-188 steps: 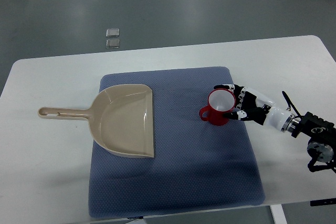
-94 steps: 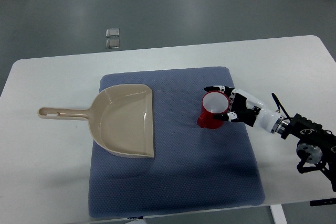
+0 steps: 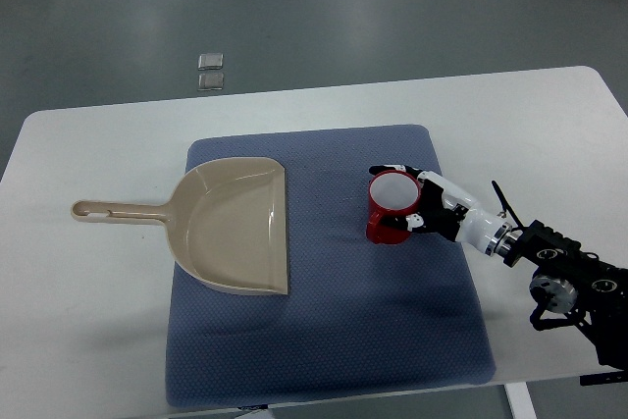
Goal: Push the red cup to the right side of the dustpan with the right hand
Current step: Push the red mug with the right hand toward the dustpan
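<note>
The red cup [image 3: 392, 207] stands upright on the blue mat [image 3: 324, 340], right of the beige dustpan [image 3: 235, 225] with bare mat between them; the right robot hand [image 3: 424, 205] presses against the cup's right side — fingers curved around its wall, loosely, not a full grasp; white surface [image 3: 88, 340] beneath.

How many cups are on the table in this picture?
1. The red cup stands on the blue mat, to the right of the dustpan, with the right hand against its right side. No other cup shows.
</note>
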